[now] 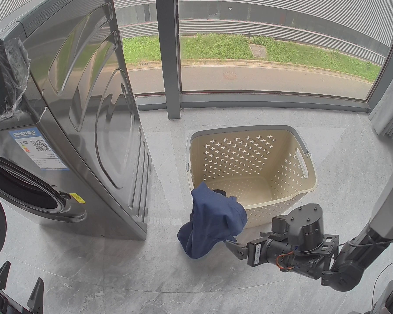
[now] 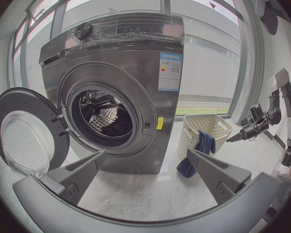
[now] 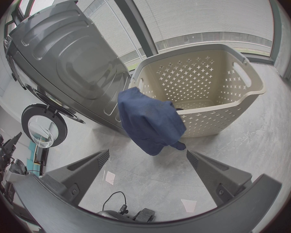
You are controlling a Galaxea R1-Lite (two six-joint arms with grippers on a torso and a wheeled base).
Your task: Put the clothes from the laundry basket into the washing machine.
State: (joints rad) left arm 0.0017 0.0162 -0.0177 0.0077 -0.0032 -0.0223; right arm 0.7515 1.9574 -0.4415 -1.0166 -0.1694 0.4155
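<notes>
The right hand (image 1: 232, 246) sits in the lower middle of the head view. Its fingers are spread wide and grip nothing, and their tips point at the blue garment (image 1: 212, 223) just beside them. In the right wrist view the two fingers (image 3: 87, 167) stand far apart, with the hanging end of the cloth between and beyond them.

The garment is draped over the near corner of the laundry basket (image 1: 249, 162), on the side toward the machine. A small part lies on the rim and the rest hangs down outside toward the grey floor (image 1: 161, 267). The cream basket stands upright at the centre of the head view, its walls pierced with star-shaped holes.

The left hand (image 1: 19, 282) is at the lower left corner of the head view, also spread and holding nothing. In its own wrist view it faces the washing machine (image 2: 119, 81), which fills the middle of that frame. The round door (image 2: 26, 136) is swung open at the left of the frame. Something dark lies low in the drum (image 2: 103, 117), but what it is cannot be told. The basket stands on the floor just beside the machine, with a window (image 1: 270, 44) behind both.
</notes>
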